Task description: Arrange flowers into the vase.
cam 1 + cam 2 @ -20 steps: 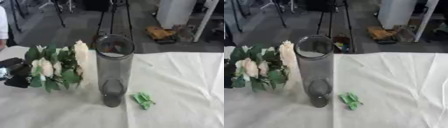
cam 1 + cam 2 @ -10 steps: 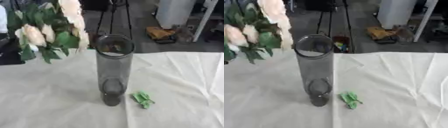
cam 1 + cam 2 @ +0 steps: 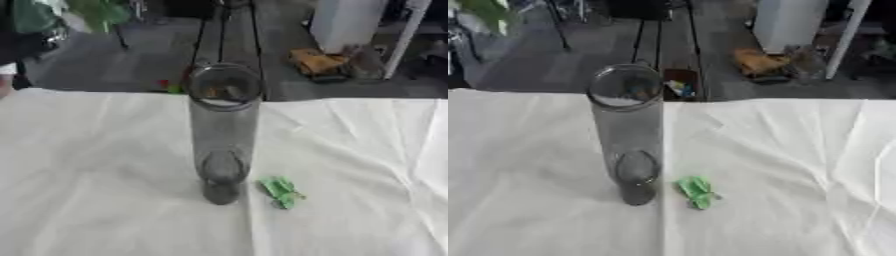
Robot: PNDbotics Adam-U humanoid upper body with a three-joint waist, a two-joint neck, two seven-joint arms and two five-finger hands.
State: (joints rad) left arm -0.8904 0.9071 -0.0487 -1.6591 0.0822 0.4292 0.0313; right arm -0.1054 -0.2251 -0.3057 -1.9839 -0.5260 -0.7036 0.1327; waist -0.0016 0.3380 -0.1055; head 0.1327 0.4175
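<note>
- The tall, clear glass cylinder vase (image 3: 224,135) stands upright on the white creased tablecloth (image 3: 96,170), near the middle of the table. Its open mouth faces up and nothing is inside it.
- A small, crumpled green leaf scrap (image 3: 281,191) lies on the cloth just beside the vase base, on the robot's right, not touching it.
- Of the flower bunch, only green leaves (image 3: 98,11) and some whitish petals show at the top left edge of the left eye view, raised well above the table and to the left of the vase mouth. No whole blooms or stems can be made out.
- The dark left robot hand shows at the top left edge of the left eye view. Its fingers are closed round the stems.
- Step in hand, as judged: the bunch is lifted and not yet over the vase; insertion has not begun.
- Next move, as judged: bring the bunch over the vase mouth, stems pointing down and centred in the rim, then lower it straight.
- Caution: the vase is tall and narrow; a sideways push on the rim could tip it.
</note>
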